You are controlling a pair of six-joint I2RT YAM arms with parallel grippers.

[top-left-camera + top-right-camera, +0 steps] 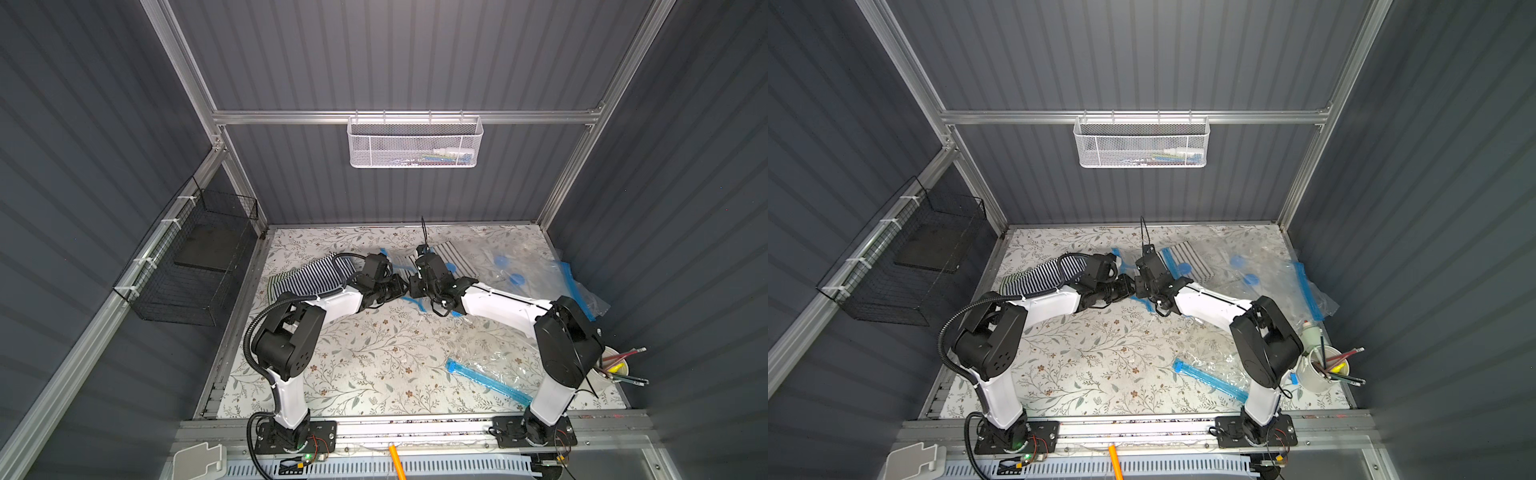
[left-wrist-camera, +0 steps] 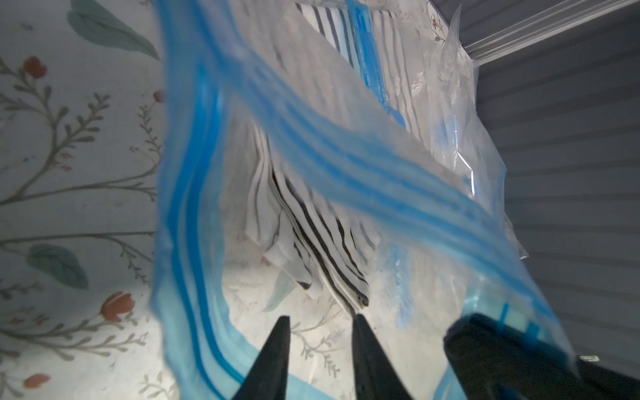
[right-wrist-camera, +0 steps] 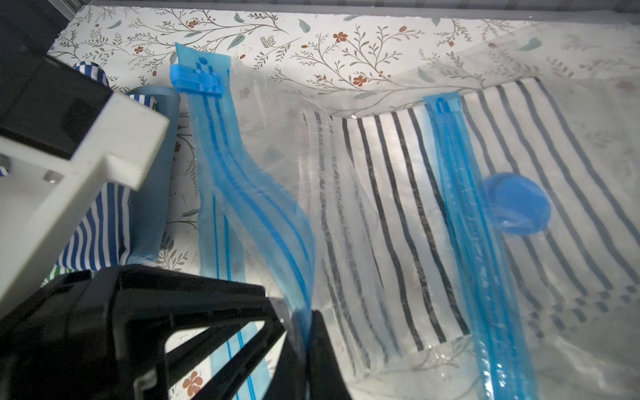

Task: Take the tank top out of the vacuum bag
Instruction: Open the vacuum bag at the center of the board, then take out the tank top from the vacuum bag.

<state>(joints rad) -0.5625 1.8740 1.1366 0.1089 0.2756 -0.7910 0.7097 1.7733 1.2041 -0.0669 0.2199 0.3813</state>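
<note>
inside the clear vacuum bag (image 2: 311,145), just past its blue zip mouth, the tank top (image 2: 311,242) lies folded. it is white with thin dark stripes, and one corner reaches the tip of a finger of the left end effector (image 2: 321,317). that end effector's fingers stand apart with bare counter (image 1: 365,353) showing between them, and nothing is clearly caught in the gap. the right end effector (image 3: 304,325) is pressed together on the bag's blue zip band, holding that lip off the counter. in both top views the two arms bend inward so the end effectors meet nose to nose at mid-counter, with the bag on their far side. a second bag (image 3: 450,207) crosses the striped cloth, a round blue valve (image 3: 519,204) beside its zip. a blue-striped garment (image 1: 307,276) sits by the left arm, empty bags (image 1: 548,278) crowd the right edge, and a cup of pencils (image 1: 1323,370) stands at the near right corner. open counter lies between the arms toward the near edge.
</note>
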